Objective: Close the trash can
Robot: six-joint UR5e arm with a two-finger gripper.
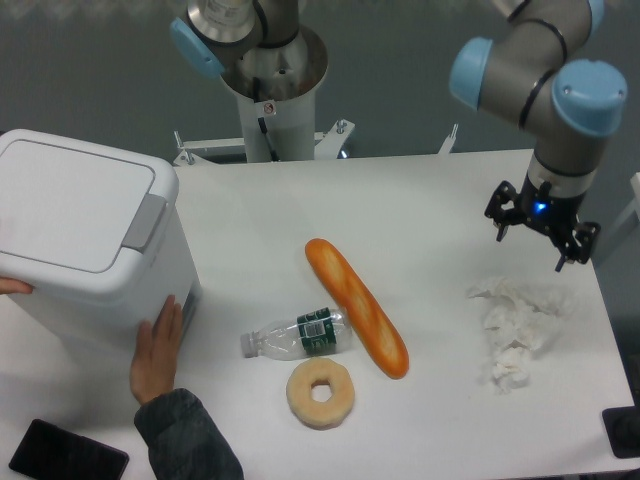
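Note:
The trash can [90, 250] is a large boxy white bin at the table's left edge. Its flat white lid [70, 205] lies down on the body, with the grey latch [146, 222] on the side facing the table's middle. My gripper [538, 243] hangs over the right side of the table, far from the can. It is empty, with its black fingers spread apart, well above and behind a crumpled white tissue [515, 325].
A person's hand [157, 350] rests against the can's front right side, and fingertips [12, 286] touch its left side. A baguette [357, 307], a clear plastic bottle [295, 336] and a doughnut [320, 392] lie mid-table. A black phone [65, 455] lies at the front left.

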